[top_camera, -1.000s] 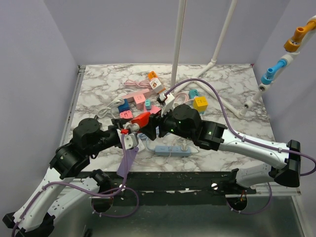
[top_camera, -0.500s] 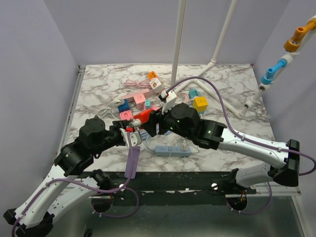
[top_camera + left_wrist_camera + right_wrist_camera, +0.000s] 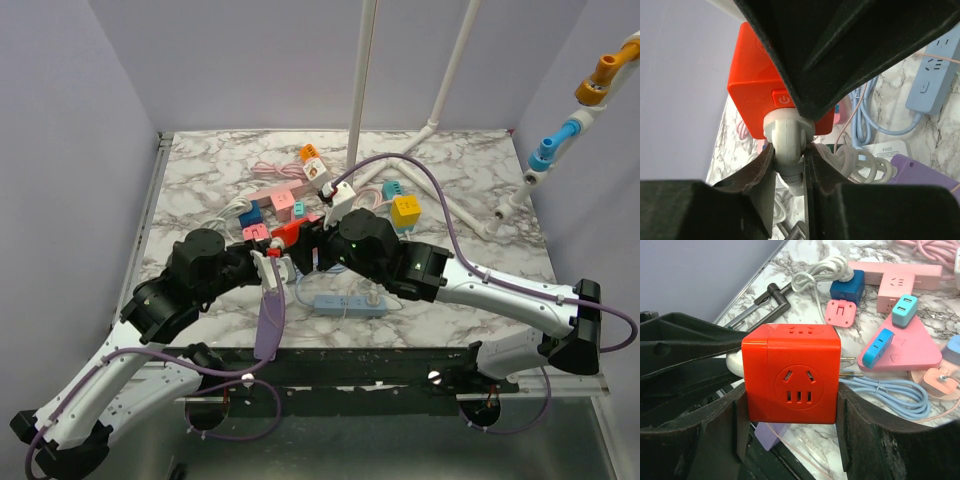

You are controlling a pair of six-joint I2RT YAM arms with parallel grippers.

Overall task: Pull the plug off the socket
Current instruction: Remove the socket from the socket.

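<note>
The right gripper (image 3: 790, 405) is clamping the red socket (image 3: 790, 377) by two opposite sides. Its fingers are pressing flat on the cube and carrying it clear of the table (image 3: 190, 180). The white plug (image 3: 788, 137) is sitting in the face of the socket that is turned toward the left arm, right beside the power button on that face. The left gripper (image 3: 788, 162) is pinching the plug just beyond that socket face, with one finger lying on each side of the plug's rounded neck and no gap showing between finger and plug. In the right wrist view only a sliver of the plug is peeking out behind the socket's left edge.

Judging by this, the grasp on the plug is being completed and the pull itself is not yet under way, since the plug is lying flush against the socket. The next move is calling for a straight draw away from the socket, in line with the pins, while the right gripper is bracing the cube against it. The rounded neck may be offering a slippery hold, so any sideways twist risks the fingers sliding off. A blue power strip (image 3: 350, 305) is lying on the table near the socket, toward the arm bases, and is playing no part.
</note>
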